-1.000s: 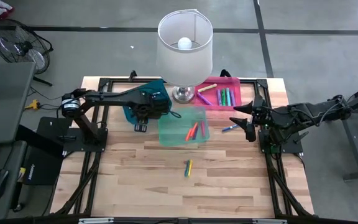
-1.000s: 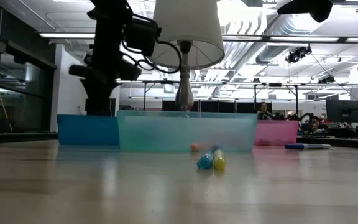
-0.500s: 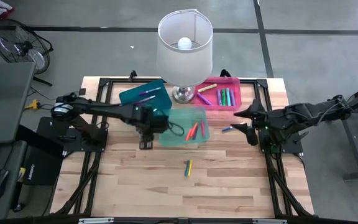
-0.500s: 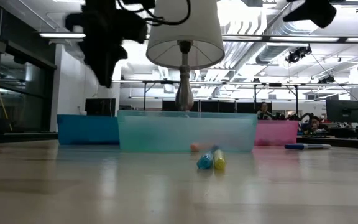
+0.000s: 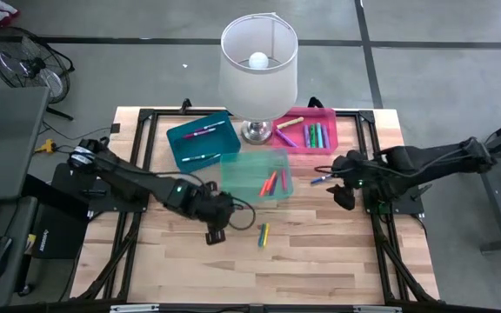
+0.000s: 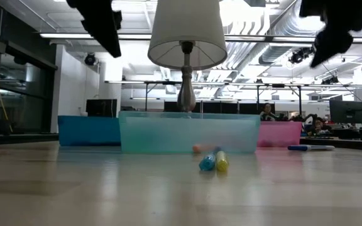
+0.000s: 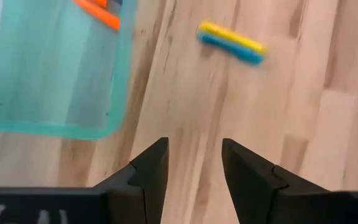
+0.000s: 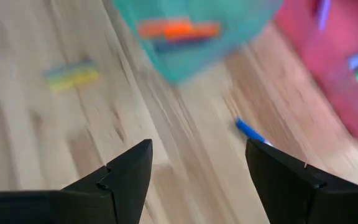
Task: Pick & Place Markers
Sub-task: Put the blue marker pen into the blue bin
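Empty and parted, the left claw (image 5: 217, 233) has swung from the blue bin (image 5: 200, 138) toward the yellow-and-blue markers (image 5: 263, 235).

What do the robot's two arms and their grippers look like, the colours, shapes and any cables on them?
Both arms are dark, almost black, slim and jointed. The left arm has a pale round piece at its base joint and a thin black cable looped near the left gripper. The right arm carries black cabling too. The left gripper's fingers and the right gripper's fingers are matte black, angular wedges.
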You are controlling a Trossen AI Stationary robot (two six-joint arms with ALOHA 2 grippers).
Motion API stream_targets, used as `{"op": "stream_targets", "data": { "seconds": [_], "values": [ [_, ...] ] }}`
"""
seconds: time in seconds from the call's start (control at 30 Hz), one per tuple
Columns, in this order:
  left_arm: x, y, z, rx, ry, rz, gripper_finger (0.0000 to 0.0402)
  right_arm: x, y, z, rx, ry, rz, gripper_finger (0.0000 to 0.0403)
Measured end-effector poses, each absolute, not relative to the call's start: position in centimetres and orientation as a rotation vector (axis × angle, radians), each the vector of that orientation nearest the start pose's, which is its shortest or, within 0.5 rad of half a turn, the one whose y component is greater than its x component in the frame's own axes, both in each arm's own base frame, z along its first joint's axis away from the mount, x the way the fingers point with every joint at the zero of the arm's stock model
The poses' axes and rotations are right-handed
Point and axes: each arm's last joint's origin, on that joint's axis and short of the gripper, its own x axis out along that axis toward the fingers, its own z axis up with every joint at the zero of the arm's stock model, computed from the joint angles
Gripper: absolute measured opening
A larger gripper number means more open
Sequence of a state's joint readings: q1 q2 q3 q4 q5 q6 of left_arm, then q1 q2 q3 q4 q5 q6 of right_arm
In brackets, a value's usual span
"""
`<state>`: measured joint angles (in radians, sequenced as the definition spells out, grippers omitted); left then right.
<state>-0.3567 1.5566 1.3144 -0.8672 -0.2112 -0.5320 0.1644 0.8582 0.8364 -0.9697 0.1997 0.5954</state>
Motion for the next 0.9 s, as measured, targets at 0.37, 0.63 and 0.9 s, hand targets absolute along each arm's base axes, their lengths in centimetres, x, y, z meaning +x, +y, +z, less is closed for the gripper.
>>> {"op": "stream_targets", "data": {
  "seconds": [0.37, 0.63, 0.9],
  "values": [
    [28.0, -14.3, 28.4, -0.273, 0.913, 0.286, 0.0145, 16.6, -1.5, 24.7, 0.065, 1.284, -0.170, 0.0248],
    [27.7, -16.3, 29.0, -0.314, 0.756, 0.317, 0.0145, 18.0, -4.4, 22.5, -0.015, 1.430, -0.048, 0.0248],
    [27.7, -16.6, 29.2, -0.324, 0.696, 0.343, 0.0145, 19.3, -6.8, 20.4, -0.068, 1.491, 0.051, 0.0248]
  ]
}}
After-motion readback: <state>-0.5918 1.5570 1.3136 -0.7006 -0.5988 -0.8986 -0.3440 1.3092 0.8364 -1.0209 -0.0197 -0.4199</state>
